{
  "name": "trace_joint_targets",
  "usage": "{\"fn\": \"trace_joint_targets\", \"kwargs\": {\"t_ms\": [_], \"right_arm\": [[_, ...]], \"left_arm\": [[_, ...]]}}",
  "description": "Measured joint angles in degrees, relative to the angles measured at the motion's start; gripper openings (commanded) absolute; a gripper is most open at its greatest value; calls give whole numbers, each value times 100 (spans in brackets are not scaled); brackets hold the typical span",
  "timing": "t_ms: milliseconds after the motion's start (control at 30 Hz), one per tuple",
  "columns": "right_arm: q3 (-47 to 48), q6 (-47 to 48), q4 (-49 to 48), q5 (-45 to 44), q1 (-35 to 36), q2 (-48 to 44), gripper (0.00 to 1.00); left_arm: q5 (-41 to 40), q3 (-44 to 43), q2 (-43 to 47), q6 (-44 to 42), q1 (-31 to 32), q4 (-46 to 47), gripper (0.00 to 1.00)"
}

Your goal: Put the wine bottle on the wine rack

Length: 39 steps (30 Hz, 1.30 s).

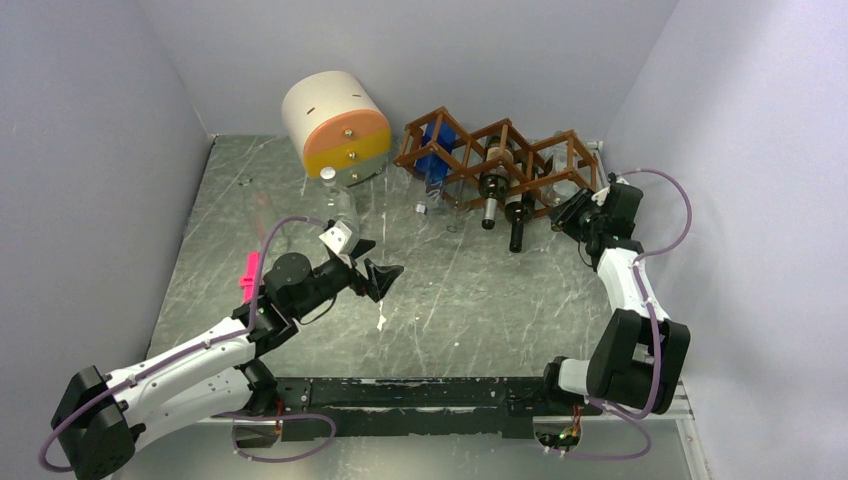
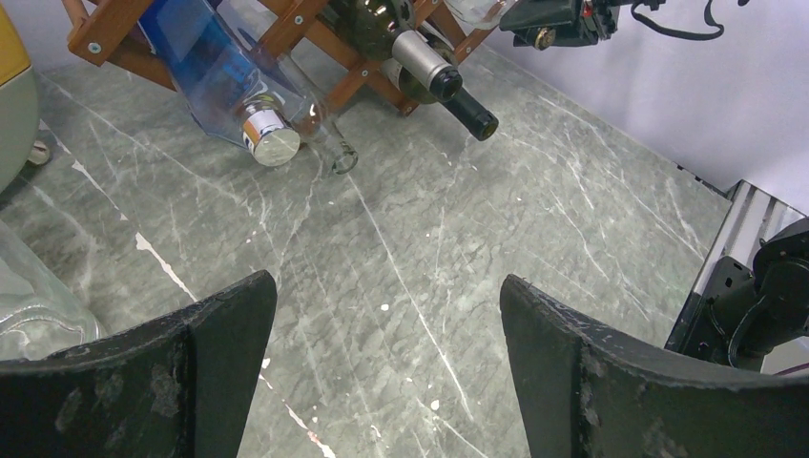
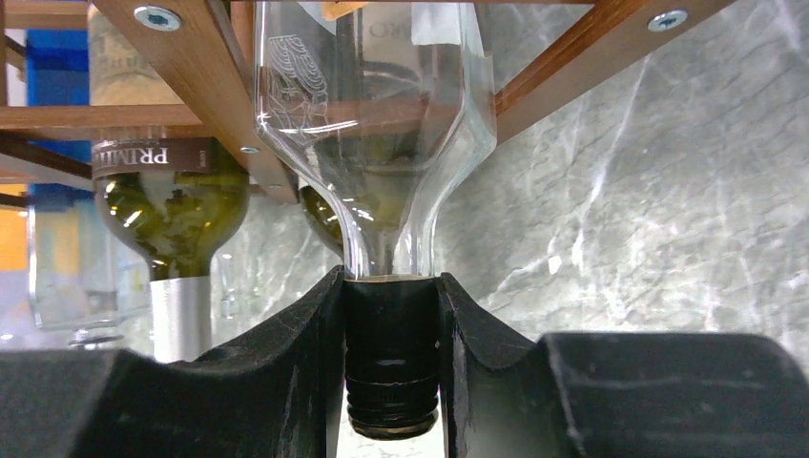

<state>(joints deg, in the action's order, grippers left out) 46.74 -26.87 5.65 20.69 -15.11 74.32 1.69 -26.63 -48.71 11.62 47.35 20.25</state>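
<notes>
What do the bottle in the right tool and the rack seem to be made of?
The bottle looks like clear glass: things behind show through it, and it glints. Its cap is matte black and ribbed; plastic or metal, I cannot tell. The wine rack looks like smooth reddish-brown wood, with silver screw heads at the joints. The right tool is shut on the cap.

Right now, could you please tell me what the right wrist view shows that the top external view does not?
Only the right wrist view: the right tool shut on the black cap of a clear bottle, its body inside a cell of the wine rack. Only the top external view: the left tool, open and empty, and the cream-and-orange drawer unit. Both: the rack and a green bottle with a silver neck.
</notes>
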Motion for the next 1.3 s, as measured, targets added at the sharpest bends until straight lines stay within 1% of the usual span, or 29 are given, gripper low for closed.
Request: {"fn": "trace_joint_targets", "kwargs": {"t_ms": [133, 267, 400, 433, 500, 600, 767, 833, 933, 1000, 1100, 1167, 1300], "right_arm": [[-162, -393, -208, 269, -111, -35, 40], [-317, -828, -409, 455, -177, -68, 49], [-424, -1231, -452, 505, -184, -197, 66], [-424, -1305, -452, 492, -186, -223, 68], [-424, -1329, -413, 411, -186, -278, 73], [-358, -1263, -127, 59, -186, -369, 79], [-166, -1014, 393, -791, -186, -704, 82], [-94, -922, 575, -1132, -181, -894, 82], [28, -793, 800, -1565, -118, -1161, 78], [138, -710, 911, -1742, -26, -1300, 75], [374, -564, 1008, -1939, 264, -1480, 70], [566, -446, 1043, -2061, 616, -1587, 69], [898, -208, 1054, -2271, 1405, -1720, 69]], "left_arm": [[0, 0, 0, 2, 0, 0, 91], [0, 0, 15, 0, 0, 0, 91], [-2, 0, 63, 0, 0, -2, 91], [0, 0, 72, 0, 0, -2, 91], [0, 0, 81, 0, 0, -2, 91], [-2, 0, 94, 0, 0, -2, 92], [-52, -4, 92, 76, 0, -7, 95], [-212, -59, 83, 201, 0, -90, 96], [-647, -387, -31, 505, 0, -452, 100], [-979, -708, -157, 726, 0, -728, 100], [-1626, -1346, -409, 1008, 0, -1248, 99], [-2013, -1757, -595, 1078, -13, -1537, 99], [-2339, -2310, -905, 1086, -212, -1906, 99]]}}
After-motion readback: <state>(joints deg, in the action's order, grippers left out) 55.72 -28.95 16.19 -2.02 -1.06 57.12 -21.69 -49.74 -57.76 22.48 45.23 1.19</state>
